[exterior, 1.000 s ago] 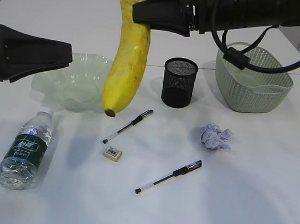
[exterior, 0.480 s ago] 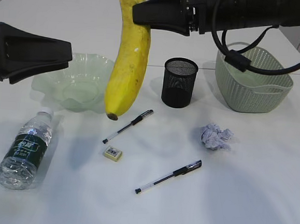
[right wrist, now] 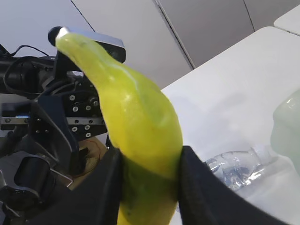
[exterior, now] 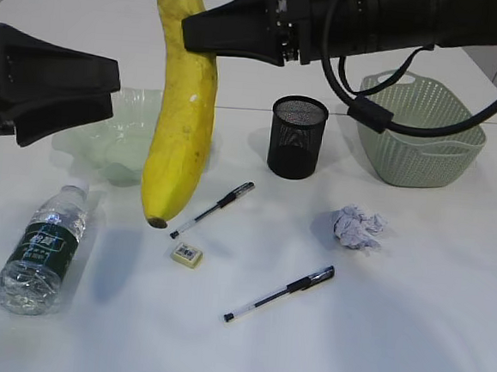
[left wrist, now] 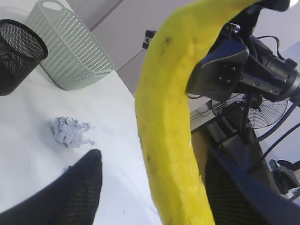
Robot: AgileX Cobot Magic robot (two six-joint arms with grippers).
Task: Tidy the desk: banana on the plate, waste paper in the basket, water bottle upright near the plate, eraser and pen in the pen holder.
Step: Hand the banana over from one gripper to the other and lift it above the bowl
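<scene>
Right gripper (exterior: pixel 192 33) clamps banana (exterior: pixel 181 120) near top; banana hangs vertical. Left gripper (exterior: pixel 110 85) open, beside it.

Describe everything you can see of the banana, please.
The banana is long, yellow and unpeeled, with small brown specks and a dark tip at the bottom. It hangs nearly upright in the air, above the table, beside the green plate. The right gripper clamps its upper part between two black fingers. Nothing else touches it.

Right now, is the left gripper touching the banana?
Apart. In the left wrist view the left gripper stands open, and white table shows between its left finger and the banana; the right gripper holds it.
</scene>
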